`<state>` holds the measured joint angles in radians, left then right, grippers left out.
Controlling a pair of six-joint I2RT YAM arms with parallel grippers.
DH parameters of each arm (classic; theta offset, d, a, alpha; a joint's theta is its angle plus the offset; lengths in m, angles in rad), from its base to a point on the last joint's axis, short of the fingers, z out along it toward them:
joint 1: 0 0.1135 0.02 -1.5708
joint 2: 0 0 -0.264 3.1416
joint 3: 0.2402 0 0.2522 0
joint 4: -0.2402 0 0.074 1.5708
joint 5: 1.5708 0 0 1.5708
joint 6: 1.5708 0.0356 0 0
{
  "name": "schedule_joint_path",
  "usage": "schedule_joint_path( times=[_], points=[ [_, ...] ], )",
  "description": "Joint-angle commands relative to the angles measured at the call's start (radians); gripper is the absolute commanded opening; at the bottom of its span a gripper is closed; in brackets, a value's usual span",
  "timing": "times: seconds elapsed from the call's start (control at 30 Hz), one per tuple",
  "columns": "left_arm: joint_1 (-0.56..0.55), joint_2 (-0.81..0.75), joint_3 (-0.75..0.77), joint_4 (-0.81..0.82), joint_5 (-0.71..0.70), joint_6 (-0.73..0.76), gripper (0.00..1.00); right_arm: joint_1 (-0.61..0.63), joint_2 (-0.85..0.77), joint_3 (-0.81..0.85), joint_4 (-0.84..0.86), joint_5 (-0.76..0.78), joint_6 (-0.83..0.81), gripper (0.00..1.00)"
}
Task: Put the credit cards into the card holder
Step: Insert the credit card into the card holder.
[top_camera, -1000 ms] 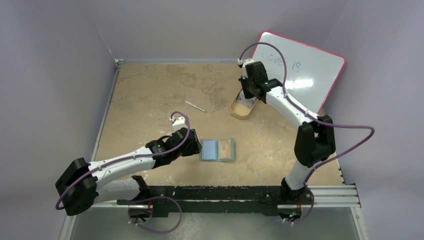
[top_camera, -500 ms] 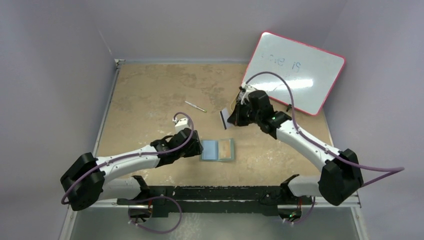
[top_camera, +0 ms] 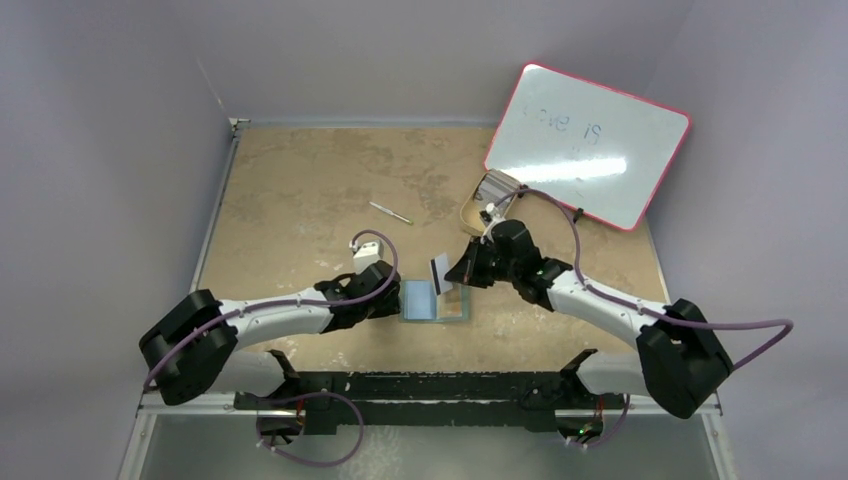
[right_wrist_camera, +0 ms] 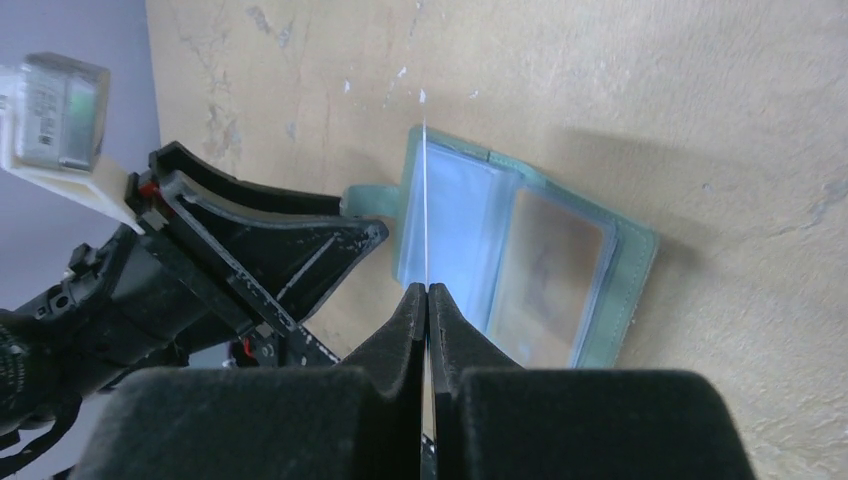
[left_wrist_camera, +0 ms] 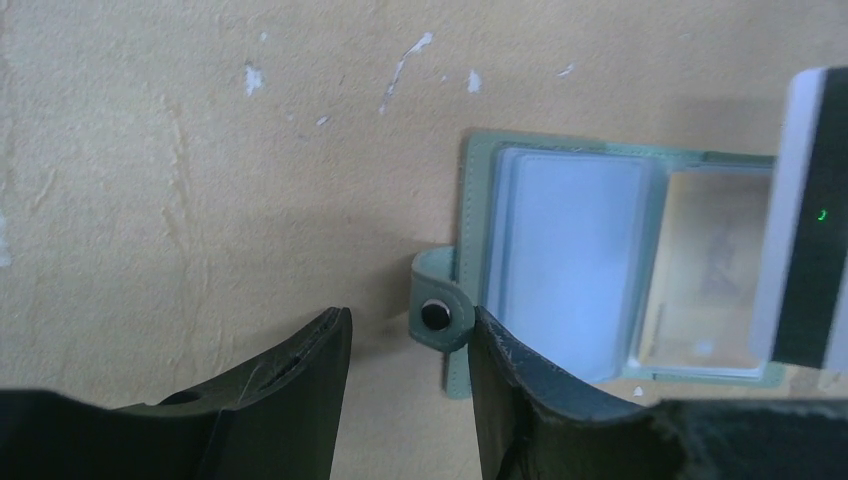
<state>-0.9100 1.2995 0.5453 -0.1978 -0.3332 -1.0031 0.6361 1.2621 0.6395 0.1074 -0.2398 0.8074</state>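
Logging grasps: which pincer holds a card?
The right pincer, shut on a credit card over the card holder; the left pincer stands open, gripping nothing.

Light even and diffuse, shadows soft. Glare streak on whiteboard (top_camera: 590, 140) beyond right claw (top_camera: 448, 272). Credit card (left_wrist_camera: 805, 220) right of left claw (left_wrist_camera: 405, 370) blurred.

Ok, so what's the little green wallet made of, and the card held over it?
The card holder looks like soft leather or fake leather, matt grey-green; its strap curls and carries a snap. Its pockets look like clear, shiny plastic, since they catch glare. The credit card looks like stiff, smooth plastic: flat, and very thin seen edge-on.
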Motion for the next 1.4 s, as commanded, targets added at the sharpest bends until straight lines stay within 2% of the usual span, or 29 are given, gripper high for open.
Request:
schedule_joint_path(
  times=[0.0, 0.27, 0.47, 0.73, 1.2, 1.37],
  points=[
    [0.004, 0.035, 0.001, 0.049, -0.034, 0.014, 0.45, 0.016, -0.001, -0.035, 0.099, -0.041, 0.081, 0.0],
    [0.003, 0.061, 0.005, 0.05, -0.037, 0.016, 0.37, 0.031, 0.016, -0.116, 0.119, -0.012, 0.095, 0.0],
    [0.004, 0.087, 0.02, 0.047, -0.029, 0.02, 0.19, 0.033, 0.032, -0.169, 0.169, -0.002, 0.11, 0.0],
    [0.005, 0.095, 0.018, 0.061, -0.013, 0.014, 0.02, 0.04, 0.076, -0.199, 0.229, -0.019, 0.118, 0.0],
    [0.004, 0.093, 0.016, 0.075, 0.009, 0.008, 0.0, 0.049, 0.148, -0.233, 0.337, -0.07, 0.164, 0.01],
    [0.003, 0.092, 0.012, 0.075, 0.017, 0.003, 0.0, 0.065, 0.145, -0.236, 0.339, -0.046, 0.206, 0.02]
  ],
)
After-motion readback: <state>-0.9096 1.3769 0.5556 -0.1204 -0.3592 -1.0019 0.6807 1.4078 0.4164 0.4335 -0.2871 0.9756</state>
